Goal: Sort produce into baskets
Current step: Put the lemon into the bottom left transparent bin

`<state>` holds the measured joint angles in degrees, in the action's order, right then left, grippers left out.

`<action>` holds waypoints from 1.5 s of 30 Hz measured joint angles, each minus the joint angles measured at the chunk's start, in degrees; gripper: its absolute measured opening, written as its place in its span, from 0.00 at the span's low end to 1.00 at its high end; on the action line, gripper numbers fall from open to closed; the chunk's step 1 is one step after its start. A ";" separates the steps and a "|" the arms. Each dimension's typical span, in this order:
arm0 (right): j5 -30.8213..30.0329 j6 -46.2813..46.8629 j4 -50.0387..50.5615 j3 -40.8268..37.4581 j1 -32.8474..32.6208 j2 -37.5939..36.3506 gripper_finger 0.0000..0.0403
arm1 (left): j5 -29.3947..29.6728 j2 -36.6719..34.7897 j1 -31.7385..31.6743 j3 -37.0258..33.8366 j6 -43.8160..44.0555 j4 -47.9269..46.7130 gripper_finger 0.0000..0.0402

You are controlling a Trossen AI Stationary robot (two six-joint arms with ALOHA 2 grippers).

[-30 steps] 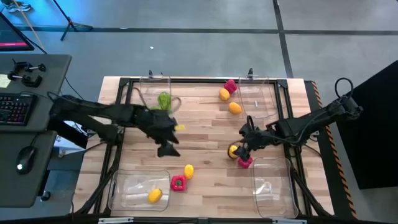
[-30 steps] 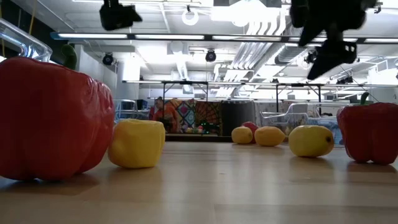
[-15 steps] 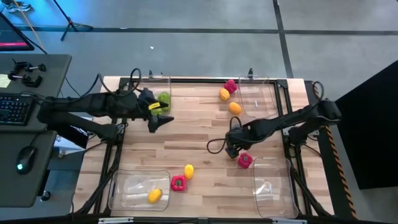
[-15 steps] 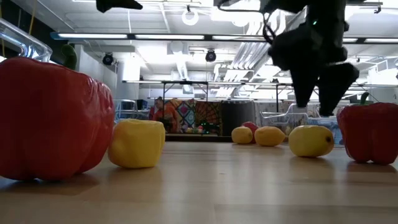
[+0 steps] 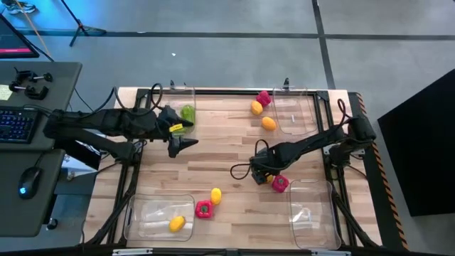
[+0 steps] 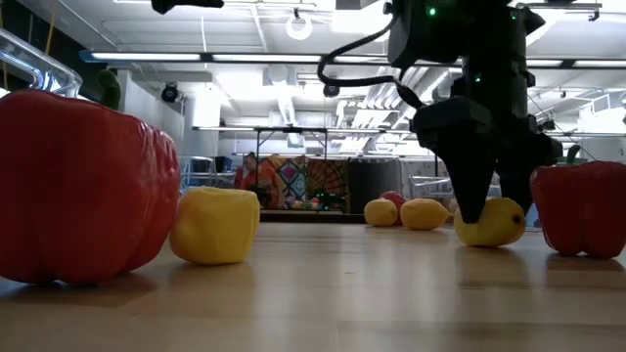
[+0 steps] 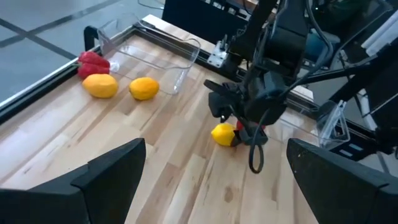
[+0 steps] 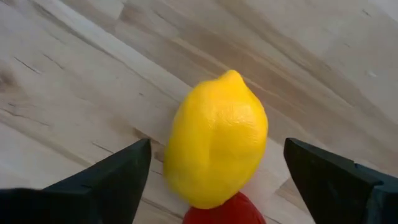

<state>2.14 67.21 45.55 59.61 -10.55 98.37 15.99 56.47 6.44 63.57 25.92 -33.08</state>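
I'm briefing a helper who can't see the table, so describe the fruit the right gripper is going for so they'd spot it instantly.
Start at the wooden table and find the right arm reaching in toward its middle. Between the open fingers of the right gripper lies a yellow lemon on the bare wood, outside every bin. It touches a red pepper, and unlike the two orange-yellow fruits farther back, it is bright yellow with a pointed tip.

R pincer (image 5: 260, 173) low beside red pepper (image 5: 279, 183), L pincer (image 5: 186, 143) near green veg (image 5: 187, 113)
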 joint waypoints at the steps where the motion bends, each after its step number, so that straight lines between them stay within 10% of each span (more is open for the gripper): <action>1: -0.14 0.09 -0.23 0.00 0.02 -0.02 0.85 | 0.28 0.00 -0.01 -0.01 -0.19 0.00 0.94; 14: -3.62 -9.58 -2.78 0.43 0.83 -0.65 0.35 | 2.54 -0.47 -1.67 -0.11 -2.48 8.83 0.94; 21: -10.93 -24.25 -8.89 3.74 0.81 -8.59 0.36 | 2.89 -1.58 -4.17 -0.04 -1.99 26.76 0.94; 27: -13.84 -33.42 -33.66 3.97 0.83 -11.27 0.37 | 7.63 -1.24 -5.77 -0.02 4.31 31.40 0.94; 33: -7.08 -31.66 -58.44 5.09 -0.98 -2.45 0.37 | 8.74 0.02 -6.26 -0.04 7.01 31.16 0.94; 45: -6.08 -34.10 -61.20 28.90 -4.98 21.30 0.37 | 5.59 0.53 -6.26 -0.04 2.63 31.13 0.94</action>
<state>-3.94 33.11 -15.65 88.52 -15.53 119.67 21.58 57.00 0.19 63.53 28.55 -1.95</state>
